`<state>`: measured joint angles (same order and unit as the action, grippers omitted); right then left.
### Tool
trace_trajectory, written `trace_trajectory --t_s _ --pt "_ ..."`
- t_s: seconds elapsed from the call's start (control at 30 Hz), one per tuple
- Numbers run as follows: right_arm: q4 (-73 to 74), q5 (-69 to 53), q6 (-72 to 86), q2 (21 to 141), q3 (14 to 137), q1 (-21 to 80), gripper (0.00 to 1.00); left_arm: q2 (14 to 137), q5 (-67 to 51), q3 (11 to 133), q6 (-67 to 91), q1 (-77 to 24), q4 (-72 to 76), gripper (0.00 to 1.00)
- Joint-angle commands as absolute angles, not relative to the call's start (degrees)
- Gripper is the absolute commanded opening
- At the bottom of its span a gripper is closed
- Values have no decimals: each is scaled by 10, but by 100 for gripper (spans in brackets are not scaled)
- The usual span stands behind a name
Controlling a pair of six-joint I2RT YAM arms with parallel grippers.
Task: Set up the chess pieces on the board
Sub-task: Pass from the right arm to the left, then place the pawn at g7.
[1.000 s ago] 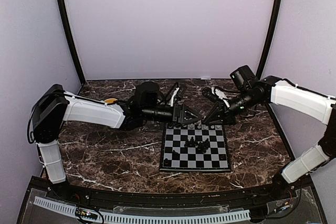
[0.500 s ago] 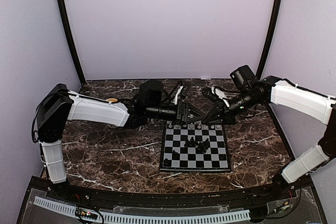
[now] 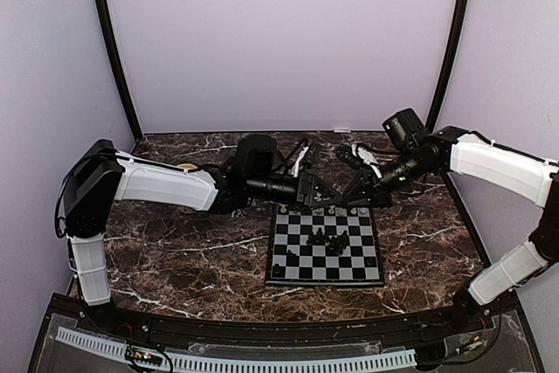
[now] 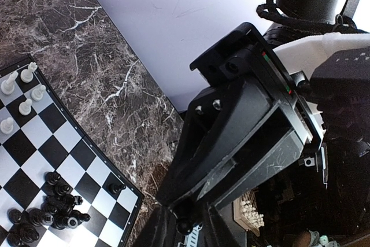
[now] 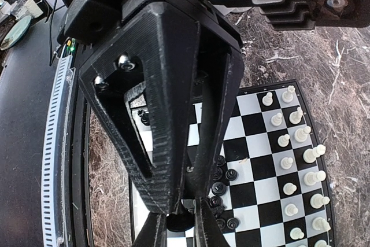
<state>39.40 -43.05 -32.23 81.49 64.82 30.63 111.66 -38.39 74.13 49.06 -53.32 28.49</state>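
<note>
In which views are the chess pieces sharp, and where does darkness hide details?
Right wrist: white pieces sharp on the bright board. Left wrist: black pieces clear, lower right corner murky. Top external: pieces tiny, black ones merging.

Pale lilac walls (image 3: 279,41) enclose a dark marbled surface (image 3: 175,255) with white veins; black curved poles (image 3: 110,41) rise upper left and right.

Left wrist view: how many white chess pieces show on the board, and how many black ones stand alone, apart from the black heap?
White chess pieces: 5
Black chess piece standing alone: 1
Total: 6. The heaped black pieces overlap too much to count.
</note>
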Motion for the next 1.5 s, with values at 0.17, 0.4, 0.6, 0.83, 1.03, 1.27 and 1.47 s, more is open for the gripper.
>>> trace_trajectory --t_s 0.17,0.4,0.6,0.83,1.03,1.27,1.47 --pt "380 -444 -311 817 664 308 14 1111 -390 758 481 -536 274 14" --pt "409 -433 -323 801 669 304 29 1111 -379 772 455 -536 236 11" --pt "516 -493 -386 764 688 217 42 1122 -347 847 335 -538 63 10" --pt "537 -574 -411 774 661 61 44 1173 -294 1007 154 -562 -161 9" --pt "357 -506 -266 774 586 15 48 1246 -229 1142 50 -598 -331 9" --pt "303 -480 -230 788 560 15 49 1313 -194 1249 -28 -639 -428 9" --pt "298 -473 -234 790 548 16 49 1360 -175 1299 -50 -661 -449 8"
